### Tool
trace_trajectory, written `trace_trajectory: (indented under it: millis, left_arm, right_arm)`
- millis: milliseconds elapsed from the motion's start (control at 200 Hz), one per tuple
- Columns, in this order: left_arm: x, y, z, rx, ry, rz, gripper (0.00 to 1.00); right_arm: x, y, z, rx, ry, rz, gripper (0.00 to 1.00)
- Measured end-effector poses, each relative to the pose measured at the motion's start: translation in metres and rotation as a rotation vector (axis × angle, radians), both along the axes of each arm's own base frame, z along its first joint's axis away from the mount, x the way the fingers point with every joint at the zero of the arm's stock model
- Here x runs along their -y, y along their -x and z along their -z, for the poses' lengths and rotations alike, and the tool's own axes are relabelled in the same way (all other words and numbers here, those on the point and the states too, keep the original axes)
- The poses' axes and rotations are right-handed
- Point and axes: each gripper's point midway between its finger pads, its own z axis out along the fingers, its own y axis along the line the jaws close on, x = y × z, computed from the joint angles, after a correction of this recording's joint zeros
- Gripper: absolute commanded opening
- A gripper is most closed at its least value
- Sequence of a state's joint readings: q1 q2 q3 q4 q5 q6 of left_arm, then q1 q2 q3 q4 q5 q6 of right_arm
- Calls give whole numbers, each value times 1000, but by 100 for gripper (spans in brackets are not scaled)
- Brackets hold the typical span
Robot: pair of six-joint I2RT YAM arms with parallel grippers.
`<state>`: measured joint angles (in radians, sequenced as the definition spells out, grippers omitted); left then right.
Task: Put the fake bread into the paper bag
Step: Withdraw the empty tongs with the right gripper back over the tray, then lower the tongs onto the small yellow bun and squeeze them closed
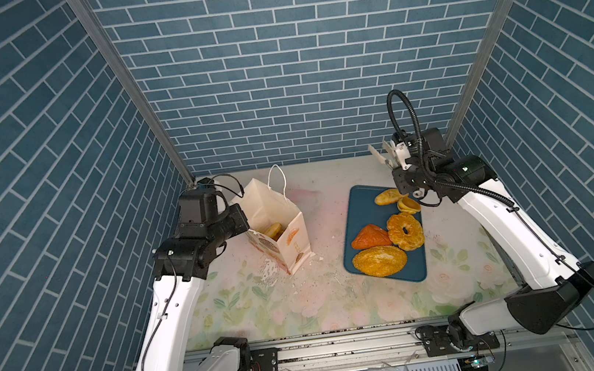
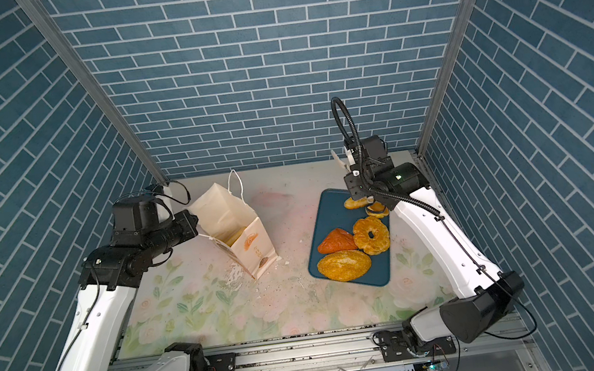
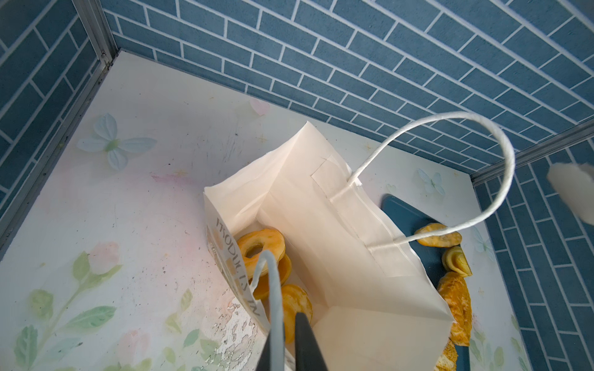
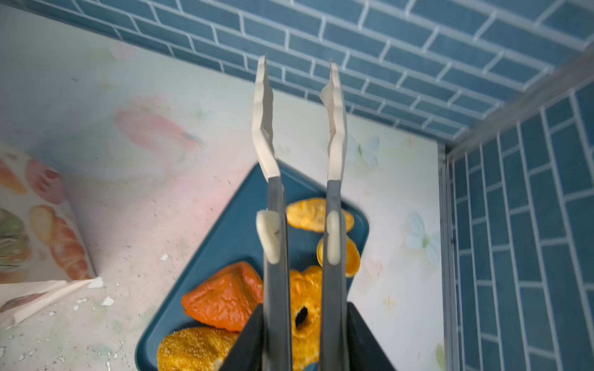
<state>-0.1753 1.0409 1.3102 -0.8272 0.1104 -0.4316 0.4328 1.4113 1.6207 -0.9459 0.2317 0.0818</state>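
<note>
A tall cream-white paper bag (image 1: 267, 205) with bread pictures on its sides stands on the flowery desk (image 1: 264, 306). It is on the left side in both top views. Its mouth is wide open. The left claw (image 3: 284, 350) is pressed together on the near white cord handle (image 3: 274, 289) of the bag and pinches it. The far cord handle (image 1: 277, 179) sticks up in a loop.

Some of the shiny golden fake bread (image 1: 274, 229) lies at the bottom of the bag. The left wrist view shows three pieces there: a small ring (image 3: 262, 245) on top, a bun (image 3: 284, 269) partly under it, and a round bun (image 3: 297, 305) beside them.

A dark blue flat tray (image 1: 357, 202) lies on the desk to the right of the bag, a little apart from it. Five pieces are on the tray. A reddish triangle (image 1: 370, 237) lies next to a big bumpy ring (image 1: 405, 231). A big seeded oval loaf (image 1: 380, 261) lies at the near end, just beside them both. Two small buns (image 1: 389, 196) touch each other at the far end.

The right claw (image 4: 305, 340) squeezes a pair of grey metal tongs (image 4: 276, 205) with white tips. The tips stand apart and nothing is between them. The tongs are up in the air by the far end of the tray.

Little white flakes (image 1: 271, 274) lie on the desk by the foot of the bag.
</note>
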Motion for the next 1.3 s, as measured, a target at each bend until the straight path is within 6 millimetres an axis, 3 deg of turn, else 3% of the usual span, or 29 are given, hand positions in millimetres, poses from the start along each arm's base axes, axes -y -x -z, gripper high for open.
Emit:
trace_trajectory:
  millis: [110, 210, 520, 735, 1295]
  left_arm:
    - [0, 0, 0, 1, -1, 0, 11]
    - [0, 0, 0, 2, -2, 1, 12]
    - [0, 0, 0, 3, -8, 6, 12]
    - [0, 0, 0, 3, -8, 6, 12]
    - [0, -1, 1, -1, -8, 6, 12]
  right_arm:
    - [29, 4, 43, -140, 3, 101, 38]
    - [39, 12, 71, -241, 0, 138, 39]
    - [43, 19, 113, -401, 12, 157, 41]
    - [49, 23, 130, -459, 34, 171, 42]
    - [60, 15, 152, -476, 113, 208, 39]
